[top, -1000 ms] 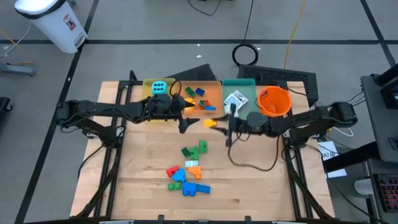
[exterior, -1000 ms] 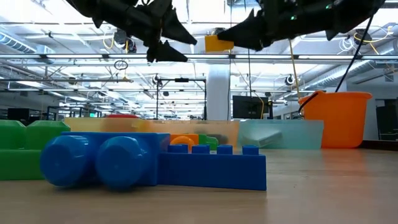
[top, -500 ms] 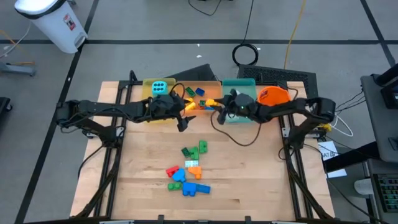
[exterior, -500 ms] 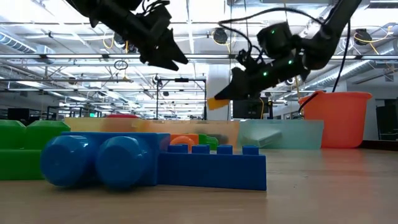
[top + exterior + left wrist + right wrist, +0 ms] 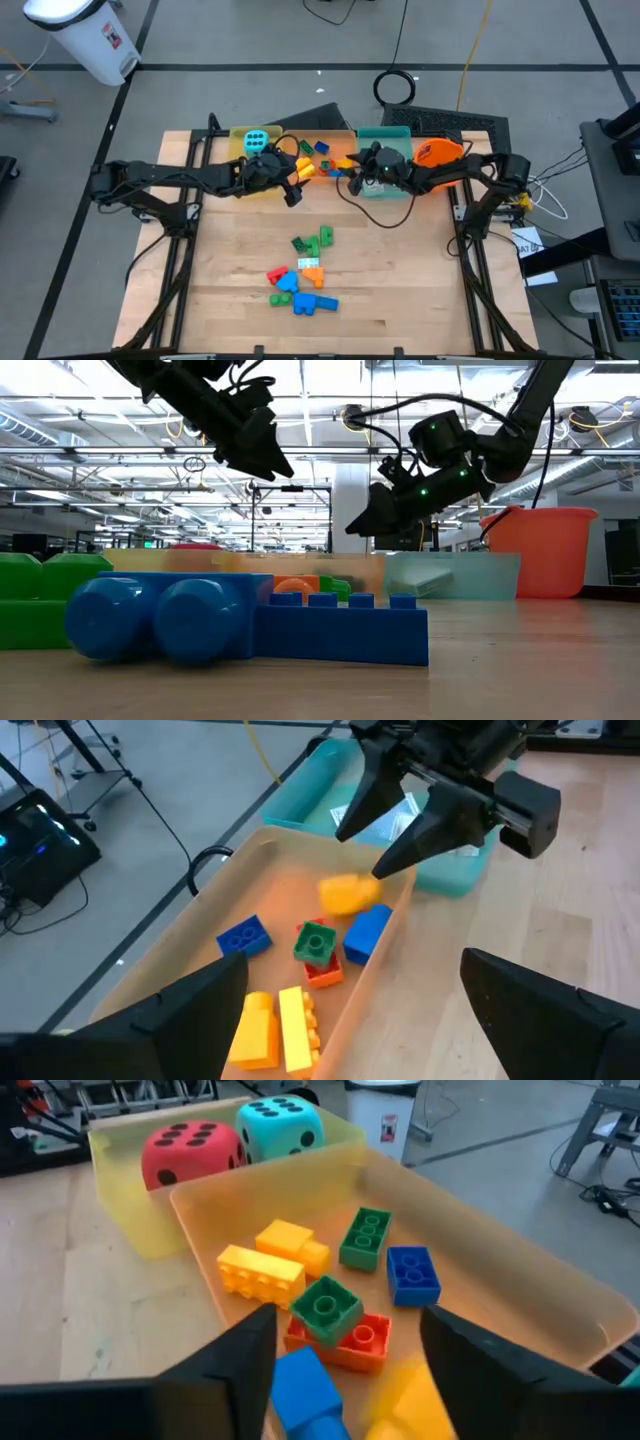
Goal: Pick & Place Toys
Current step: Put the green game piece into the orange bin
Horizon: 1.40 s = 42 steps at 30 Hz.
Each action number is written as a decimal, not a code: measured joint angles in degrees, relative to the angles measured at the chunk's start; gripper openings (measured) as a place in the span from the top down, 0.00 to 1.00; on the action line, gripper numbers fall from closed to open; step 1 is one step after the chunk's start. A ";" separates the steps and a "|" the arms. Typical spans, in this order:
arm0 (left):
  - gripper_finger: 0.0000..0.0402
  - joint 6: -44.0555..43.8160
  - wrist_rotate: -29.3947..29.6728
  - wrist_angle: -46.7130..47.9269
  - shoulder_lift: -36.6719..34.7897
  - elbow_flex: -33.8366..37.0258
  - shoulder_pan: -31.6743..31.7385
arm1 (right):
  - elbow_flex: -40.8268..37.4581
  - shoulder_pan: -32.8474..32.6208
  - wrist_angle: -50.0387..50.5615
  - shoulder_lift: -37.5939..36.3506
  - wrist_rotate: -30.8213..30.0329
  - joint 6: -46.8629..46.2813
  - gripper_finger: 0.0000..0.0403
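The translucent orange plastic tray (image 5: 322, 160) serves as the landmark at the far edge of the pale wooden table (image 5: 240, 290). The right gripper (image 5: 398, 822) hangs just above the tray's end nearest the translucent teal tray (image 5: 385, 165), its two dark fingers spread apart and holding nothing. Directly below those fingers a small yellow plastic building brick (image 5: 349, 892) shows blurred in the air over the orange tray, free of the gripper. Inside the tray lie more small plastic bricks: a blue brick (image 5: 412, 1273), a green brick (image 5: 365, 1236), a second green brick (image 5: 327, 1307) sitting on a red brick (image 5: 362, 1336), a long yellow brick (image 5: 259, 1272) and a further blue one (image 5: 307, 1391). The left gripper (image 5: 293, 187) hovers over the tray's near edge, toward the translucent yellow tray (image 5: 130, 1200), its fingers wide apart and empty. In that yellow tray, beside the orange one, sit a red foam die with black dots (image 5: 194, 1152) and a cyan foam die with black dots (image 5: 280, 1125). A white card pack (image 5: 405, 812) lies in the teal tray. On the table well in front of the orange tray a cluster of green, red, orange and blue bricks (image 5: 305, 275) remains loose. An orange plastic bucket (image 5: 543, 550) stands beyond the teal tray
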<state>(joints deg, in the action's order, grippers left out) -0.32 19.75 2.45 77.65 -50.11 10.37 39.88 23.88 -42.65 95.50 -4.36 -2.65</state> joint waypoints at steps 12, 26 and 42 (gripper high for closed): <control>0.09 -2.64 -0.16 0.53 0.01 0.01 0.00 | -0.03 -7.50 12.02 -15.69 0.14 5.71 0.28; 0.09 -4.00 -22.43 11.95 0.02 0.02 -8.14 | 0.00 -27.35 29.20 -29.26 -0.12 5.06 0.35; 0.09 6.40 -10.32 12.01 12.15 0.04 -22.12 | -0.02 -28.55 29.66 -29.26 -0.04 6.37 0.37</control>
<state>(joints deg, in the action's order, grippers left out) 6.07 9.43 14.46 89.80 -50.06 -11.75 39.86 -4.67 -12.99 66.24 -4.40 3.72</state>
